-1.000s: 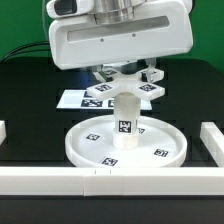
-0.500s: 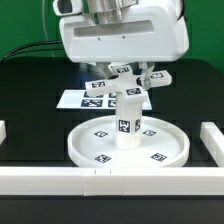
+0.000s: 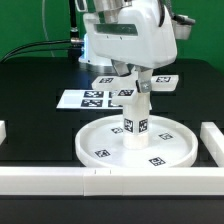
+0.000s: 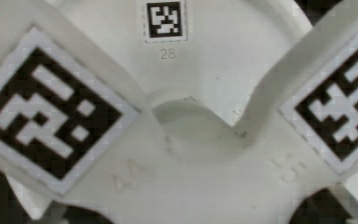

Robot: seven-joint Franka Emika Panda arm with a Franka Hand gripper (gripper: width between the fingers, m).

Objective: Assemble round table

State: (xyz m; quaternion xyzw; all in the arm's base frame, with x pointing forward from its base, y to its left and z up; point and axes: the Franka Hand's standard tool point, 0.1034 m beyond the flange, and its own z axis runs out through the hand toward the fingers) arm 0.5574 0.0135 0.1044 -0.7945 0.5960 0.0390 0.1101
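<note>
We note the marker board [image 3: 85, 98] lying flat at centre left on the black table [image 3: 30, 80]. White border blocks [image 3: 50, 181] line the lower edge and both sides. A green backdrop [image 3: 22, 20] fills the upper left.

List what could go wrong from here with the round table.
1. The cross-shaped foot sits on top of the leg; if its centre is misaligned, pressing down could tip the leg.
2. Nothing visibly clamps the round disc, so a sideways push from the gripper might slide it across the table.
</note>
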